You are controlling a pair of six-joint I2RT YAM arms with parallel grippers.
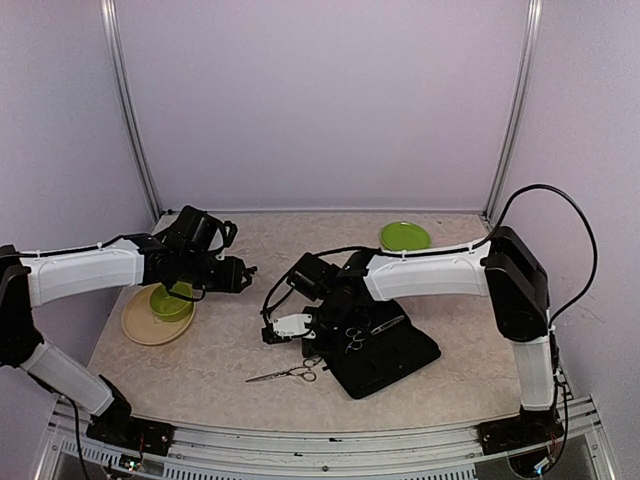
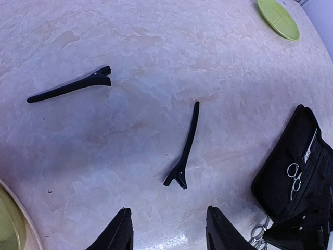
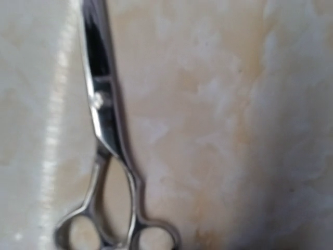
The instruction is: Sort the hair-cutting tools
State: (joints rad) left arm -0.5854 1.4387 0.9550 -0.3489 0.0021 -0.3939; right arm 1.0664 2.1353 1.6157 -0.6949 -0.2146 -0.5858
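One pair of silver scissors (image 1: 285, 374) lies on the table, and in the right wrist view these scissors (image 3: 106, 156) fill the frame, blurred, ring handles at the bottom edge. My right gripper (image 1: 313, 350) hangs low just over those handles. Its fingers do not show, so I cannot tell if it touches them. A second pair of scissors (image 1: 353, 335) rests on the black case (image 1: 395, 360). Two black hair clips (image 2: 70, 89) (image 2: 187, 148) lie on the table below my left gripper (image 2: 169, 229). It is open and holds nothing.
A green plate (image 1: 404, 236) sits at the back of the table. A green bowl (image 1: 170, 300) stands on a beige plate (image 1: 145, 325) at the left, under my left arm. Both arms reach toward the table's middle.
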